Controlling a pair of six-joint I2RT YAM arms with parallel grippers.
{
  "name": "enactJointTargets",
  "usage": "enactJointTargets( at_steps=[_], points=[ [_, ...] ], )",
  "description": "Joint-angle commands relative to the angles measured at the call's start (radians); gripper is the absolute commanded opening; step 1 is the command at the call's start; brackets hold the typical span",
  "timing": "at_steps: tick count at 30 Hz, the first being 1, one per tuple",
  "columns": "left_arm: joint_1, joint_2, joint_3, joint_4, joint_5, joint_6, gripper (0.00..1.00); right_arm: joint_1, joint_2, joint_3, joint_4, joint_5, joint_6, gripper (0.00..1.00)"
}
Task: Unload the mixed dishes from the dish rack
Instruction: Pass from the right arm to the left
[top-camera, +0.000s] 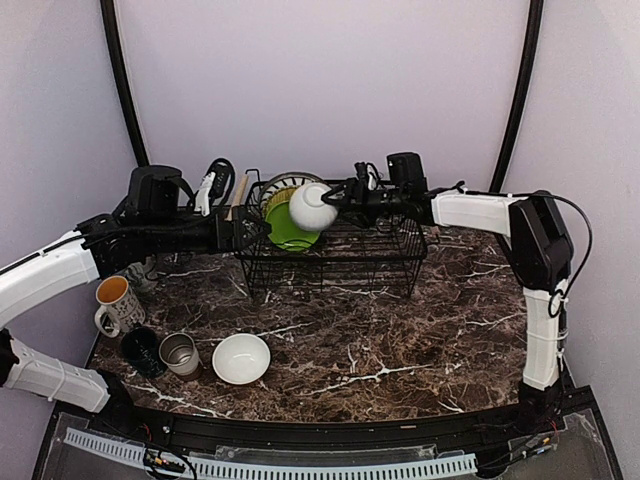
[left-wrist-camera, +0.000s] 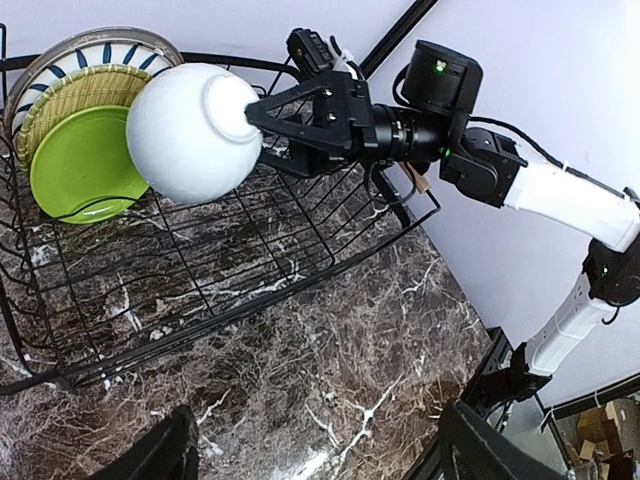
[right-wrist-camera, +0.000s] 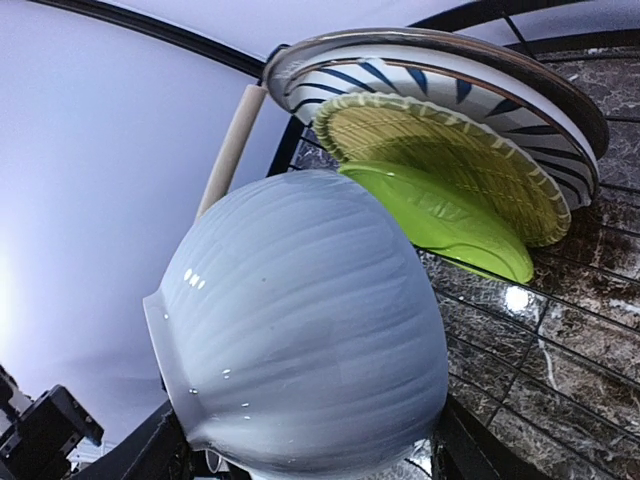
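- Pale lilac walls behind; dark marbled table (top-camera: 400, 340) with white veins.
- Far left on the table: patterned mug (top-camera: 116, 302), orange inside, upright. Dark green mug (top-camera: 141, 351) and steel cup (top-camera: 180, 353) stand in front of it, close side by side.
- Table bowl (top-camera: 241, 358), white, upright, right of the steel cup and apart from it.
- Left gripper (top-camera: 246, 228) sits at the left short side of the dish rack (top-camera: 330, 262). In the wrist view its fingers (left-wrist-camera: 160, 450) are wide apart with nothing between them.
- Dish rack is black wire, at the far middle of the table, wooden handle (right-wrist-camera: 232, 140) on its left end.
- Three plates stand on edge in the rack's left end, leaning together: grey patterned plate (left-wrist-camera: 90, 50) at the back, then yellow plate (left-wrist-camera: 75, 90), then lime-green plate (left-wrist-camera: 85, 165) in front.
- Held bowl (left-wrist-camera: 190, 130), white, tipped on its side, is up off the rack floor, just in front of the plates.
- Right gripper (left-wrist-camera: 258, 125) comes from the right over the rack, fingers clamped on the held bowl.
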Motion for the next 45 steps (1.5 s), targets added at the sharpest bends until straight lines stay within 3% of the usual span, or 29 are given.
enactJointTargets(
  at_steps=[1, 11, 18, 22, 28, 31, 37, 45],
  points=[
    [0.059, 0.011, -0.022, 0.11, 0.098, -0.053, 0.87, 0.011, -0.166, -0.038, 0.096, -0.088, 0.035, 0.66],
    [0.143, 0.151, -0.069, 0.57, 0.34, -0.323, 0.89, 0.048, -0.322, -0.244, 0.306, -0.16, 0.183, 0.66],
    [0.145, 0.356, -0.069, 1.146, 0.498, -0.615, 0.83, 0.079, -0.315, -0.271, 0.456, -0.196, 0.302, 0.66],
    [0.145, 0.41, -0.082, 1.359, 0.523, -0.73, 0.76, 0.087, -0.301, -0.276, 0.491, -0.201, 0.335, 0.66],
    [0.145, 0.416, -0.108, 1.471, 0.524, -0.772, 0.63, 0.089, -0.272, -0.296, 0.61, -0.224, 0.429, 0.65],
    [0.145, 0.419, -0.111, 1.507, 0.524, -0.787, 0.52, 0.09, -0.262, -0.304, 0.652, -0.231, 0.465, 0.65],
    [0.145, 0.426, -0.109, 1.527, 0.517, -0.804, 0.32, 0.092, -0.25, -0.302, 0.688, -0.237, 0.494, 0.65],
    [0.134, 0.417, -0.099, 1.496, 0.513, -0.798, 0.13, 0.096, -0.233, -0.307, 0.715, -0.237, 0.516, 0.65]
  ],
)
